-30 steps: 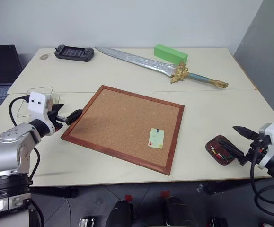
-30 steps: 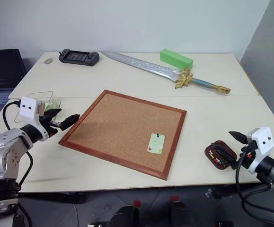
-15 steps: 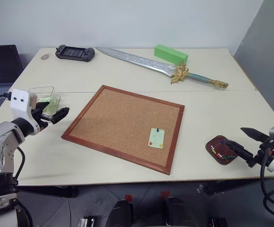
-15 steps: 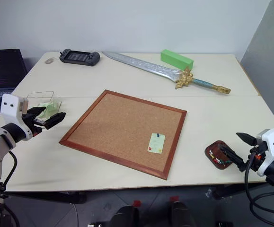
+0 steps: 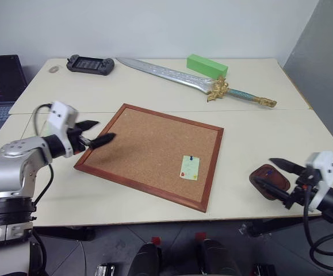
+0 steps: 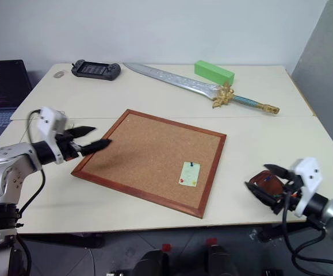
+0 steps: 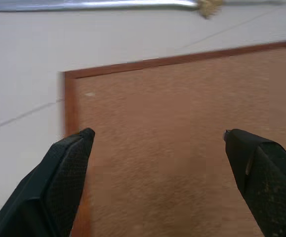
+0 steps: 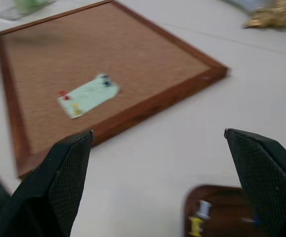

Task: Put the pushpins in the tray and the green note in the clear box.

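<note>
Three pushpins [image 5: 191,157] pin the green note [image 5: 190,168] to my corkboard [image 5: 152,154]. Left gripper [image 5: 97,132] spread, empty, over its corner; right gripper [image 5: 274,175] spread over the tray [image 5: 271,178].

Cream tables [image 5: 154,86] (two, seemingly abutted), white wall [image 5: 154,23].
</note>
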Available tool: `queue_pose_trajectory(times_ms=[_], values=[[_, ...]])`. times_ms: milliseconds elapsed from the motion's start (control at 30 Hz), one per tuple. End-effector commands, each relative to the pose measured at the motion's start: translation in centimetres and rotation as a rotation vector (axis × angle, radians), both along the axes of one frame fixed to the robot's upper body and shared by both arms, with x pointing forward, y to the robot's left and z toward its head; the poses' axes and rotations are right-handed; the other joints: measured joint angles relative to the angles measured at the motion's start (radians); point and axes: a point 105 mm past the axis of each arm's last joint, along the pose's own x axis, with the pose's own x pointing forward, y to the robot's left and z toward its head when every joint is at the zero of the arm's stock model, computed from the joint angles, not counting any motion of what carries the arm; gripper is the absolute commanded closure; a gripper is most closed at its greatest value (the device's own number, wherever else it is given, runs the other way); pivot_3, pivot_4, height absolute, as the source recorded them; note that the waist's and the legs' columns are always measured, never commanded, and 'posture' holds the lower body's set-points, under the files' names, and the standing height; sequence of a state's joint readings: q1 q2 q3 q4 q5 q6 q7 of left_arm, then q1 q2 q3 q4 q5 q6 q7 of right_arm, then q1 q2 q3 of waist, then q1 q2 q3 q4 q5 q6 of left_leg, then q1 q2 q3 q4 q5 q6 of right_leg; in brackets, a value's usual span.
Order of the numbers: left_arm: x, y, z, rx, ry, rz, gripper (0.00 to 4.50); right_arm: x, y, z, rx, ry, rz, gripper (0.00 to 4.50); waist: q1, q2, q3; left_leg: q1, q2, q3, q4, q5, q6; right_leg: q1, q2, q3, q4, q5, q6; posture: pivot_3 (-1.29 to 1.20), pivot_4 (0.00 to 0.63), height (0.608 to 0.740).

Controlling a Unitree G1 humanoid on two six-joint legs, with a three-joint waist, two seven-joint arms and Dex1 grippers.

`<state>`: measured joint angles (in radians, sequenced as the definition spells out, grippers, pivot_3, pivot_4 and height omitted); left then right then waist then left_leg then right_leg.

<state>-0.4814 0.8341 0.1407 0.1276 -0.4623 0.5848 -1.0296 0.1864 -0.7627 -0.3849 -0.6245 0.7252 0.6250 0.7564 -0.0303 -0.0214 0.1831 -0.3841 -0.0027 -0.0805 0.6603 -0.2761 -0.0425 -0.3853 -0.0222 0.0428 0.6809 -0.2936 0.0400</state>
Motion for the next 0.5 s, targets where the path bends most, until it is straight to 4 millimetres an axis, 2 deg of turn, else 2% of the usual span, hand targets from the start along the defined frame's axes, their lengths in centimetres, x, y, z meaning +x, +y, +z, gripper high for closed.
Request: queue_pose_trajectory(times_ms=[33,167,367,500], values=[[-1.0,-2.7,1.2,0.028,0.014,-0.211,0.04,-0.2,1.6,1.5,0.005,-0.031,0.123,0.0,0.0,0.0,0.0,0.0,0.0,0.0,0.0,0.0,0.0,0.0,0.0,0.0,0.0,0.0,0.0,0.0,0.15,0.74],[-1.6,-4.9,1.3,0.058,0.037,-0.374,0.04,-0.3,3.1,1.6,0.003,-0.011,0.232,0.0,0.0,0.0,0.0,0.0,-0.002,0.0,0.0,0.0,0.0,0.0,0.002,-0.001,0.0,0.0,0.0,0.0,0.15,0.74],[-0.5,-6.1,1.6,0.11,-0.017,-0.452,0.04,0.1,4.2,1.8,-0.015,-0.017,0.313,0.0,0.0,0.0,0.0,-0.001,-0.002,0.0,0.0,0.0,0.0,-0.001,0.002,-0.001,0.0,0.0,0.0,0.0,0.15,0.74],[0.7,-6.3,1.3,0.143,-0.064,-0.439,0.04,0.8,4.5,1.7,-0.025,-0.026,0.327,0.0,0.001,0.0,0.0,-0.001,-0.002,0.0,0.0,0.0,0.0,-0.001,0.002,-0.002,0.0,0.0,0.0,0.0,0.15,0.74]])
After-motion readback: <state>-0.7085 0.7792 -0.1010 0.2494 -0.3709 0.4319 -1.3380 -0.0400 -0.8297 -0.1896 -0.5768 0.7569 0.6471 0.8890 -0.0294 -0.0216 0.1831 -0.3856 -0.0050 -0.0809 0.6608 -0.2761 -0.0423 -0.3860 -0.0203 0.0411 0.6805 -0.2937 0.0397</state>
